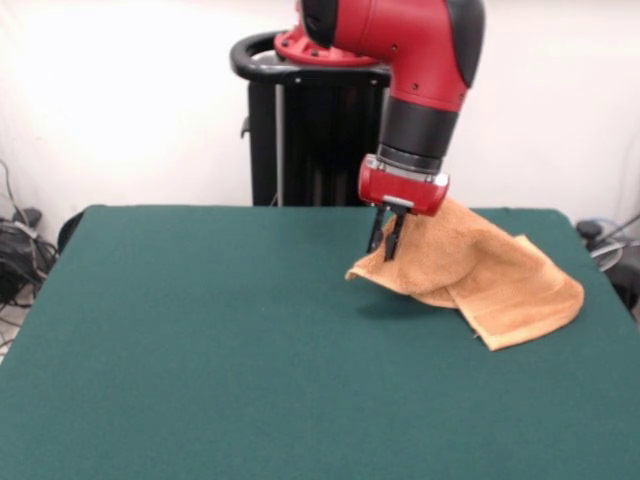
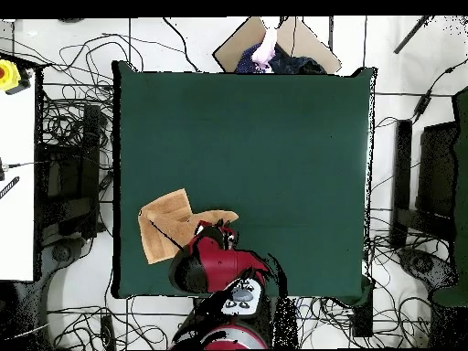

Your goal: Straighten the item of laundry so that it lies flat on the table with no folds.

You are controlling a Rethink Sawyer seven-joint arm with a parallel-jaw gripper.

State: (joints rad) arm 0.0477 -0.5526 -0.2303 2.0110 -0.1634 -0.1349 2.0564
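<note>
The orange-tan towel [image 1: 500,280] lies folded and bunched at the table's [image 1: 200,340] far right in the front view. One part of it is pulled up off the cloth toward the gripper. My gripper [image 1: 388,236] hangs from the red arm, shut on the towel's raised edge, its tips just above the table. In the overhead view the towel [image 2: 166,228] lies near the table's [image 2: 256,137] lower left corner. The gripper [image 2: 224,236] is at the towel's right end, partly hidden by the red arm. No white tag shows.
The black pedestal [image 1: 300,130] stands behind the table's far edge. Cables [image 1: 20,250] and gear lie on the floor around the table. A cardboard box with cloths shows at the overhead view's top edge, beyond the table.
</note>
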